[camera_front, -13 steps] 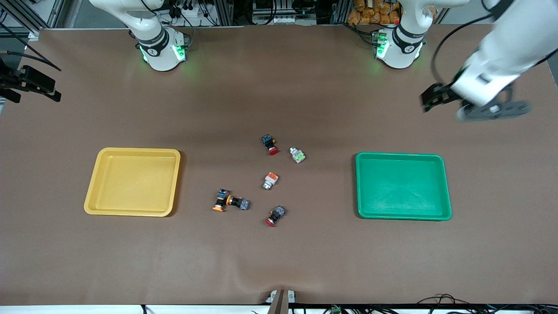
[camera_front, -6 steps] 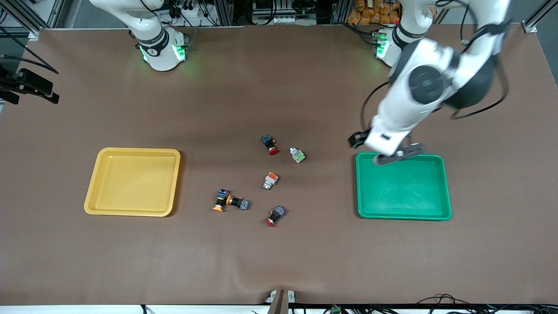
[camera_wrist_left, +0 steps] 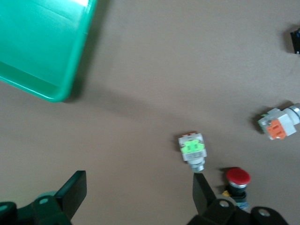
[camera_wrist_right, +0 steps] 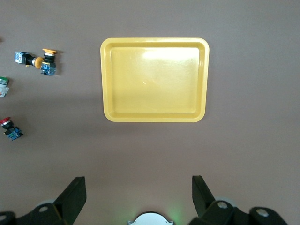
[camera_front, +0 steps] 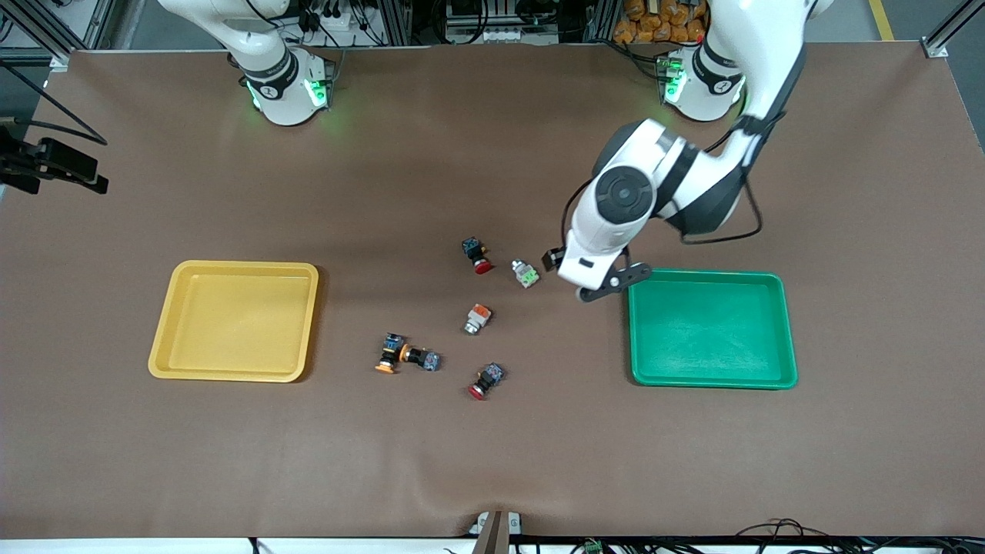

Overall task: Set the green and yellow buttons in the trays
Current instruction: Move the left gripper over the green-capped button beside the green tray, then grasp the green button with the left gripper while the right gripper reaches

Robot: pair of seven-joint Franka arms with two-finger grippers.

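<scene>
Front view, what changed: we see the left arm has swung in from the table edge at its own end, crossed the green tray's (camera_front: 712, 327) corner, and now carries the left gripper (camera_front: 589, 281) over bare table between that tray and the green-topped button (camera_front: 526, 273).
Left gripper: its fingers are spread wide with nothing between them; in the left wrist view (camera_wrist_left: 136, 194) the green-topped button (camera_wrist_left: 192, 150) lies just ahead of one finger.
Right gripper: we find it parked high (camera_wrist_right: 136, 194), fingers apart and empty, looking down on the yellow tray (camera_wrist_right: 154, 115); that arm waits.
Buttons: the orange-topped white button (camera_front: 477, 318) sits nearer the camera than the green-topped one; two orange-capped dark buttons (camera_front: 404, 355) lie touching, toward the yellow tray (camera_front: 235, 369).
Red-capped buttons: one (camera_front: 477, 255) lies beside the green-topped button, another (camera_front: 486, 381) nearest the camera.
Trays: both hold nothing.
Meaning for the task: we judge the first pick is beginning, with the green-topped button the likely target; the red cap close by leaves little room for the fingers.
</scene>
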